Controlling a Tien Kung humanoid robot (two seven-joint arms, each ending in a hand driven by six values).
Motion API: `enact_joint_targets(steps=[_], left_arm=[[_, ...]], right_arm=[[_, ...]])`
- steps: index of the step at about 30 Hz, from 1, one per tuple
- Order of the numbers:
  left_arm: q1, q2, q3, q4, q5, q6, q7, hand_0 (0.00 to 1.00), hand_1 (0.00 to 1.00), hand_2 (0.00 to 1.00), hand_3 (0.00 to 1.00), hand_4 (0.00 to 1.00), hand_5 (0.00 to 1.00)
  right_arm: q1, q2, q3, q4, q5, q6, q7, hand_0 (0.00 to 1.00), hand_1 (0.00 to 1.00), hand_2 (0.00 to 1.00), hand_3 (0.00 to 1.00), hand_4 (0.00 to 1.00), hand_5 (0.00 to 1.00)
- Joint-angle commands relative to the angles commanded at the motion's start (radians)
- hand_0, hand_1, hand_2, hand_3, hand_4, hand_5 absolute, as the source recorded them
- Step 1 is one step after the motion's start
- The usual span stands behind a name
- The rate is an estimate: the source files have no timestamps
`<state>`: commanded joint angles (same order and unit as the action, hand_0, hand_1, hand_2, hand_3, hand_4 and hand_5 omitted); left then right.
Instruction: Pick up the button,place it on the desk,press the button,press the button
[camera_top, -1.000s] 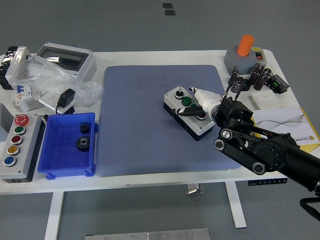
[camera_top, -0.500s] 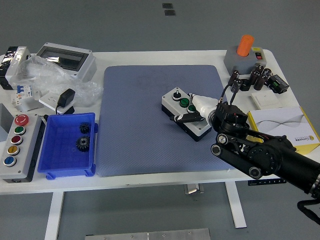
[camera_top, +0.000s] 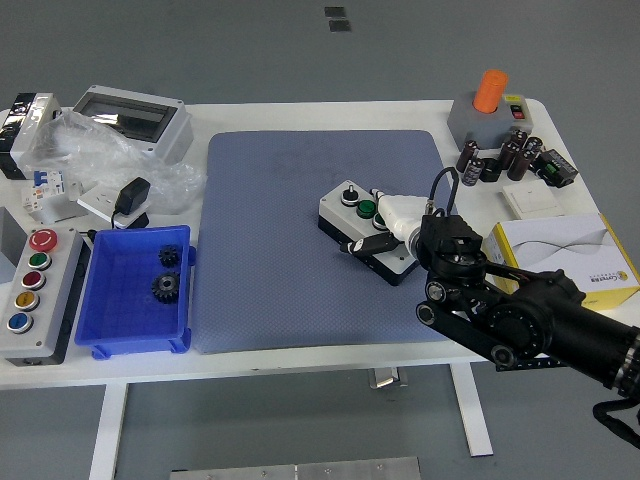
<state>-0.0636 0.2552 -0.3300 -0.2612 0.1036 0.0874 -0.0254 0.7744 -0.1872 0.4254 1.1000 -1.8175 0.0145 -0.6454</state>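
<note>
Right hand (camera_top: 385, 235) grips the button box (camera_top: 366, 228) on the blue mat (camera_top: 280, 250) near the table's right side, fingers wrapped around it, apparently to set it down.

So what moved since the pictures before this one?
The right robot hand, gripping the button box, has slid it leftward across the blue mat; the arm came along with it. The blue bin with its gears and the other clutter stayed put.

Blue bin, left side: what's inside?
Two dark gears sit in the blue bin, toward its right side. Rest of the floor looks bare; nothing covers it.
</note>
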Motion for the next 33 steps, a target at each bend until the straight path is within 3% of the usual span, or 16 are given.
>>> enact_joint_targets(steps=[5, 6, 11, 12, 17, 18, 23, 24, 26, 29, 30, 33], left_arm=[[0.0, -0.001, 0.022, 0.0, -0.023, -0.001, -0.017, 0.638, 0.641, 0.586, 0.586, 0.493, 0.002], [0.0, -0.001, 0.025, 0.0, -0.026, -0.001, -0.02, 0.638, 0.639, 0.588, 0.587, 0.483, 0.002], [-0.001, -0.001, 0.036, 0.0, -0.039, 0.002, -0.032, 0.638, 0.639, 0.588, 0.587, 0.483, 0.002], [-0.001, 0.0, 0.041, -0.001, -0.045, 0.002, -0.035, 0.639, 0.639, 0.589, 0.586, 0.489, 0.002], [0.0, -0.001, 0.077, -0.002, -0.082, 0.004, -0.058, 0.639, 0.639, 0.589, 0.586, 0.489, 0.002], [0.0, -0.002, 0.084, -0.002, -0.09, 0.004, -0.062, 0.639, 0.644, 0.591, 0.588, 0.5, 0.002], [0.0, -0.003, 0.112, -0.004, -0.118, 0.006, -0.079, 0.639, 0.644, 0.591, 0.588, 0.5, 0.002], [0.0, -0.004, 0.115, -0.004, -0.121, 0.007, -0.081, 0.639, 0.657, 0.596, 0.591, 0.524, 0.023], [0.001, -0.004, 0.12, -0.004, -0.127, 0.008, -0.084, 0.639, 0.657, 0.596, 0.591, 0.524, 0.023], [0.001, -0.004, 0.122, -0.004, -0.13, 0.011, -0.086, 0.639, 0.657, 0.596, 0.591, 0.524, 0.023], [0.001, -0.004, 0.122, -0.004, -0.131, 0.012, -0.086, 0.639, 0.659, 0.598, 0.593, 0.53, 0.039], [0.001, -0.005, 0.122, -0.004, -0.131, 0.015, -0.087, 0.639, 0.659, 0.598, 0.593, 0.53, 0.039]], right_arm=[[0.002, 0.004, -0.012, -0.001, -0.036, 0.013, 0.0, 0.312, 0.478, 0.543, 0.702, 0.826, 0.36], [0.001, 0.004, -0.013, 0.0, -0.046, 0.014, 0.0, 0.282, 0.422, 0.449, 0.511, 0.663, 0.244], [0.002, 0.003, -0.017, 0.013, -0.069, 0.016, 0.0, 0.282, 0.422, 0.449, 0.511, 0.663, 0.244], [0.002, 0.002, -0.018, 0.015, -0.07, 0.016, 0.0, 0.254, 0.374, 0.368, 0.401, 0.698, 0.102], [0.003, -0.005, -0.031, 0.036, -0.091, 0.011, 0.0, 0.254, 0.374, 0.368, 0.401, 0.698, 0.102], [0.005, -0.007, -0.036, 0.042, -0.097, 0.009, 0.0, 0.265, 0.344, 0.32, 0.361, 0.446, 0.044], [0.015, -0.023, -0.071, 0.071, -0.126, -0.004, 0.0, 0.265, 0.344, 0.32, 0.361, 0.446, 0.044], [0.019, -0.027, -0.083, 0.078, -0.131, -0.012, 0.0, 0.26, 0.342, 0.321, 0.384, 0.494, 0.002], [0.028, -0.037, -0.112, 0.093, -0.143, -0.032, 0.021, 0.26, 0.342, 0.321, 0.384, 0.494, 0.002], [0.046, -0.054, -0.166, 0.116, -0.16, -0.081, 0.101, 0.26, 0.342, 0.321, 0.384, 0.494, 0.002], [0.052, -0.06, -0.183, 0.124, -0.161, -0.102, 0.127, 0.269, 0.359, 0.343, 0.423, 0.369, 0.002], [0.066, -0.072, -0.224, 0.143, -0.152, -0.162, 0.208, 0.269, 0.359, 0.343, 0.423, 0.369, 0.002]])
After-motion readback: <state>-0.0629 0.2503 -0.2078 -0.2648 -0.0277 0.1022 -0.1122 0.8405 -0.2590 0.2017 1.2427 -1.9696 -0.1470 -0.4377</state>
